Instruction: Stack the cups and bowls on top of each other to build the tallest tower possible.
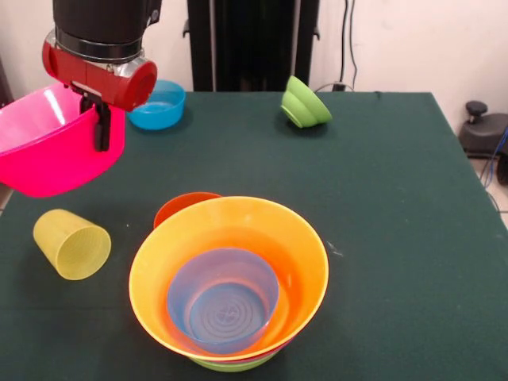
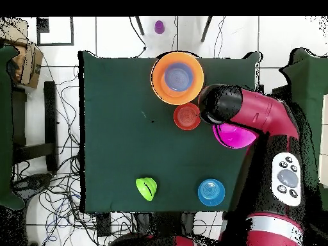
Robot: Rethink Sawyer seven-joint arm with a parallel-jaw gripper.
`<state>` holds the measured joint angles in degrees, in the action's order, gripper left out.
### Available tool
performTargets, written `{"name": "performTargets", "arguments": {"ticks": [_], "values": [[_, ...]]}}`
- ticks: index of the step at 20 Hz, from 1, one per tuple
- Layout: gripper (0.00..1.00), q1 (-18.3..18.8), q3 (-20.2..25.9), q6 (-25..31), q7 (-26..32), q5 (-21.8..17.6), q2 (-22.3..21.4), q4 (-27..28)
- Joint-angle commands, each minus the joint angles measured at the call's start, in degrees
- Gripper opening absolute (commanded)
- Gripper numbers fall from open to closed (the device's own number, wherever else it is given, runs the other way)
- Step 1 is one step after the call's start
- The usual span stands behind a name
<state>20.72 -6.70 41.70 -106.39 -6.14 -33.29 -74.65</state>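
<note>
My gripper (image 1: 98, 140) is shut on the rim of a big pink bowl (image 1: 44, 155), held tilted in the air over the table's left edge; the same pink bowl (image 2: 234, 136) peeks out under the arm (image 2: 253, 110) in the overhead view. The tower (image 1: 230, 274) stands at the front: a wide orange bowl (image 2: 168, 91) with a purple bowl (image 1: 222, 300) inside, a pink rim and a lime green bowl (image 1: 234, 366) beneath. The yellow cup (image 1: 71, 244) lies on its side left of the tower, well below the held bowl.
A red-orange bowl (image 1: 181, 205) sits just behind the tower, touching it. A small blue bowl (image 1: 159, 105) stands at the back left. A lime green bowl (image 1: 304, 103) rests tipped on its side at the back centre.
</note>
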Motion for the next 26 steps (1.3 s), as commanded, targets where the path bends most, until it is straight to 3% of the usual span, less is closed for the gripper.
{"name": "performTargets", "arguments": {"ticks": [1,5,13,23,26], "values": [[0.00,3.1,4.7,3.5,-1.3,2.2,-1.9,-3.3],[0.00,2.1,3.5,2.6,-4.0,2.5,-2.1,-3.5],[0.00,-5.0,-1.0,3.2,-17.9,7.2,0.0,-1.2],[0.00,-11.7,-7.7,6.5,-31.1,11.8,5.4,5.9],[0.00,-12.5,-8.4,7.2,-32.7,12.2,6.8,7.9]]}}
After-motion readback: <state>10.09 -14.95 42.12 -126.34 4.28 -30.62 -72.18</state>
